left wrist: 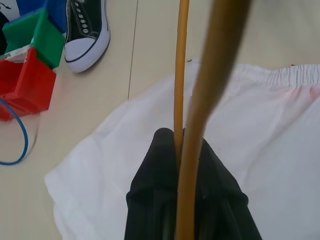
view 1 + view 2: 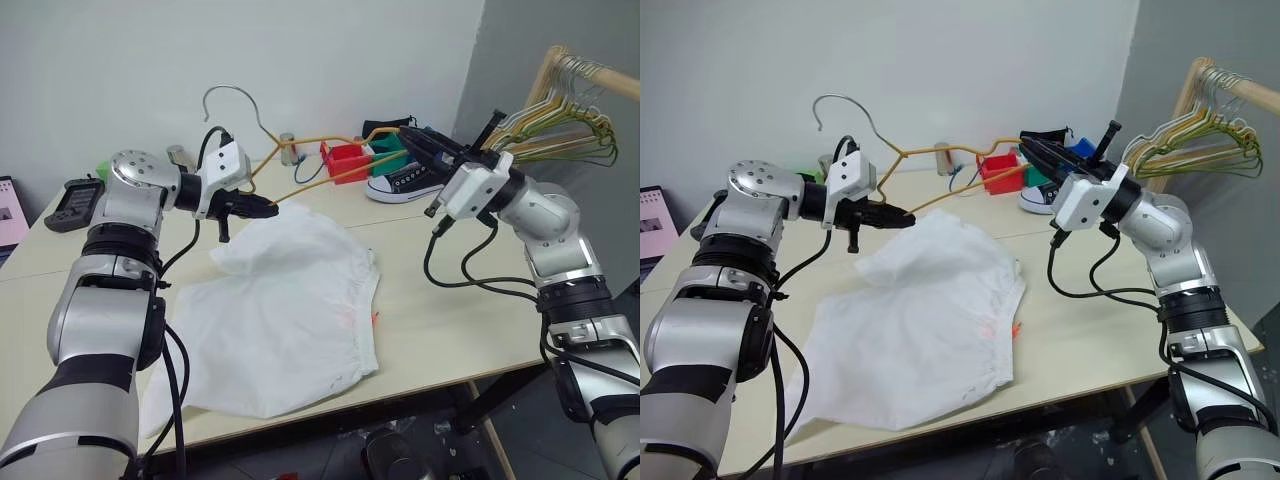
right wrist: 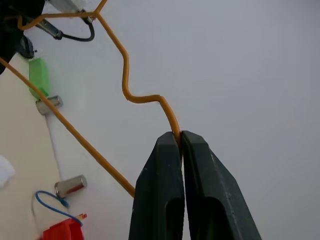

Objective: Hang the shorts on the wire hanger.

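Observation:
The wire hanger (image 2: pixel 330 176) is held in the air above the table, its hook (image 2: pixel 235 95) pointing up. My left gripper (image 2: pixel 264 207) is shut on the hanger's left corner, where the left wrist view shows the black fingers (image 1: pixel 162 150) closed on the yellow wire (image 1: pixel 180 75). My right gripper (image 2: pixel 405 135) is shut on the hanger's right end, with the wire pinched at its fingertips (image 3: pixel 172 145). The white shorts (image 2: pixel 290 320) lie spread on the table below, their upper edge bunched just under the left gripper. A small orange drawstring (image 2: pixel 375 317) shows at their right edge.
A black-and-white shoe (image 2: pixel 400 183), a red bin (image 2: pixel 347 160) and a green bin (image 2: pixel 388 150) stand at the back of the table. A rack with several hangers (image 2: pixel 570 125) is at the right. A black device (image 2: pixel 72 200) lies at the left. The shorts reach the table's front edge (image 2: pixel 430 385).

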You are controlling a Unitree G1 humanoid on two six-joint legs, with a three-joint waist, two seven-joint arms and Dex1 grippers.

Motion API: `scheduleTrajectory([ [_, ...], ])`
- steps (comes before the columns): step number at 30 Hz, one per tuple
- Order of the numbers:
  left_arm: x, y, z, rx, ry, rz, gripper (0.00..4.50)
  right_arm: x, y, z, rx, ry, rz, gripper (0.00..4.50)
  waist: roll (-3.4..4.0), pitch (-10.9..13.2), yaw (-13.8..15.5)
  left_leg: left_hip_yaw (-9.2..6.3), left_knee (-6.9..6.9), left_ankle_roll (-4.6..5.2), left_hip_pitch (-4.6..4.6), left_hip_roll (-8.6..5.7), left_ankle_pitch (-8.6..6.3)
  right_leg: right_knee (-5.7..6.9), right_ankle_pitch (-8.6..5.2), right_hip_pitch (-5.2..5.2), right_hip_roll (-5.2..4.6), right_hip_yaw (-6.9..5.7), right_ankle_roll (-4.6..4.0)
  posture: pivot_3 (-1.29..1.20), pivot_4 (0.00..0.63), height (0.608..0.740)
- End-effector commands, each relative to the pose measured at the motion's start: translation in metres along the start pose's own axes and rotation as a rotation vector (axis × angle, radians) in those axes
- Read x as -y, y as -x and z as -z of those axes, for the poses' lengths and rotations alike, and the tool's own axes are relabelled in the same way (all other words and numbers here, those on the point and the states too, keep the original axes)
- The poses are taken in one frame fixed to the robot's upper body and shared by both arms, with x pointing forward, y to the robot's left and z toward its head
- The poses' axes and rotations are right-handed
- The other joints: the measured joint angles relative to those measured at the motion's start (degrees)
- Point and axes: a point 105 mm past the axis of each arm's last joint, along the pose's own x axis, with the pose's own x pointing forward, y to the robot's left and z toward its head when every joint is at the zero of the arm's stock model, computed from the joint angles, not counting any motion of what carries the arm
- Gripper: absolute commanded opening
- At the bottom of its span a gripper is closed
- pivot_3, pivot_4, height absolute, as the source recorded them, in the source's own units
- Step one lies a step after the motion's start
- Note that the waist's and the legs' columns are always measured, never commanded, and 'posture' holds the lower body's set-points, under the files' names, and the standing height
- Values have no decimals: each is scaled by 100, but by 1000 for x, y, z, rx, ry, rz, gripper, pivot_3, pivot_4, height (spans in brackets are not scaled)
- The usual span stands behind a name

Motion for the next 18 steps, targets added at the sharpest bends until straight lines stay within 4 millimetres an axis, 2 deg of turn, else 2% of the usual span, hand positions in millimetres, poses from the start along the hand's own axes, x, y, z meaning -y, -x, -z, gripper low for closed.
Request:
scheduleTrajectory([
  [1,-8,8,-14,9,-63,-40,0,-4,-1,3,-38,-19,-60,625,0,0,-1,0,0,0,0,1,0,0,0,0,0,0,0,-320,20,740],
  [6,-18,7,4,-102,-157,-185,0,-21,8,15,-142,-98,-200,1887,0,0,6,-14,1,0,0,3,0,0,0,1,-2,1,0,-327,25,740],
  [7,-23,7,8,-136,-197,-242,0,-24,10,15,-162,-126,-228,2236,0,0,5,-22,1,0,-1,3,0,0,0,0,-2,1,0,-331,28,740],
  [10,-27,4,16,-211,-345,-335,0,-32,15,13,-211,-158,-289,2899,0,0,2,-35,0,0,-2,3,0,1,0,-3,-3,1,0,-336,30,740],
  [13,-29,-6,9,-211,-466,-422,0,-38,18,16,-280,-176,-333,3553,0,0,8,-41,1,0,-2,5,0,3,0,-4,-5,0,1,-335,31,740],
  [16,-23,-18,1,-211,-594,-455,0,-38,15,20,-359,-193,-328,4300,-1,0,30,-49,3,0,-7,4,0,4,0,-4,-14,-4,1,-335,33,740],
  [18,-17,-27,-5,-203,-651,-461,0,-45,17,27,-431,-163,-367,4463,-1,0,38,-50,5,0,-9,0,0,6,1,-4,-19,-4,2,-325,33,740],
])
